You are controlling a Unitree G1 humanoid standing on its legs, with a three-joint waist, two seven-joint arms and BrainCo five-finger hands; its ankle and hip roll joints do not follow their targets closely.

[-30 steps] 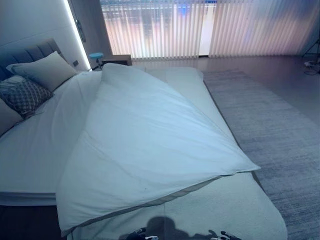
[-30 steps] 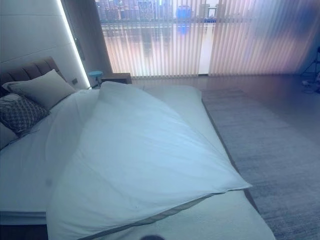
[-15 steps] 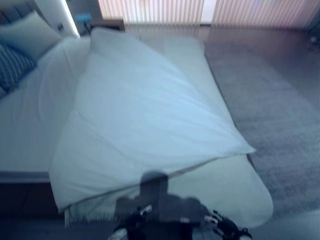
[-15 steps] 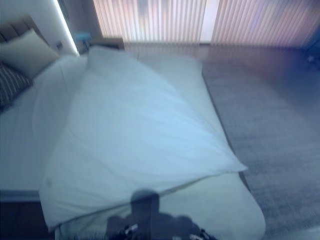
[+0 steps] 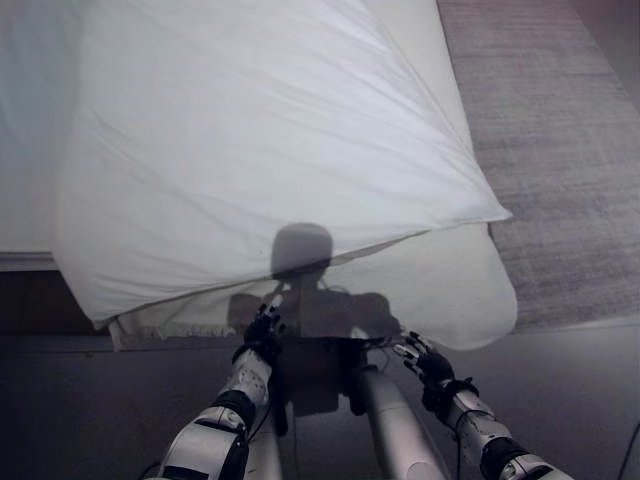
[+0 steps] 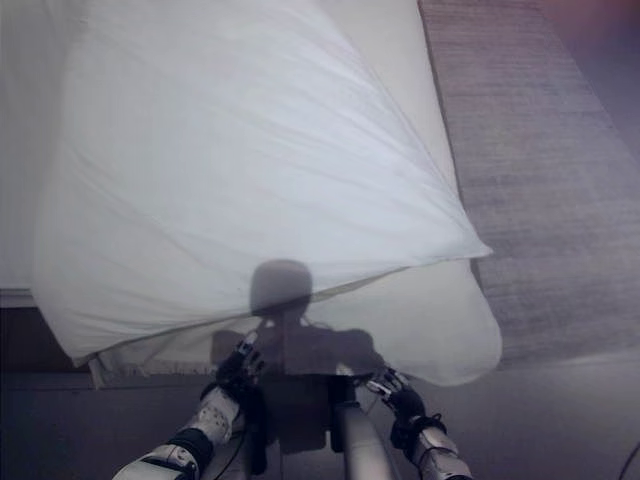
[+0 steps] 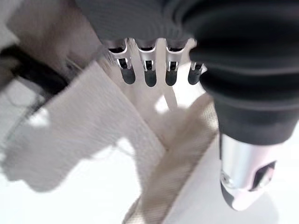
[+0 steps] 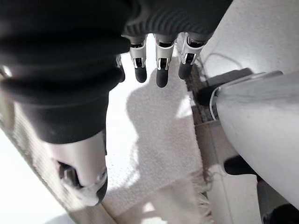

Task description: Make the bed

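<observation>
We see a bed (image 5: 30, 262) from above, looking down at its long side. A white duvet (image 5: 260, 140) lies crooked across the mattress, folded over on itself so that one pointed corner reaches the bed's right edge. Its lower hem hangs just short of the near edge. Under it, a cream blanket (image 5: 440, 290) with a fringed edge covers the foot of the bed and drapes over the near side and its right corner.

Our left hand (image 5: 262, 335) sits low at the near edge, just below the blanket's fringe, near the middle of the bed. In its wrist view, its fingers (image 7: 147, 70) are straight and relaxed with the thumb held apart, and it holds nothing; cream cloth lies just past the fingertips.

Our right hand (image 5: 425, 362) hovers near the bed's right foot corner, below the draped blanket. Its fingers (image 8: 161, 60) are likewise extended and grasp nothing, with pale cloth and fringe beyond them.

A grey rug (image 5: 560, 150) lies on the floor along the bed's right side.
</observation>
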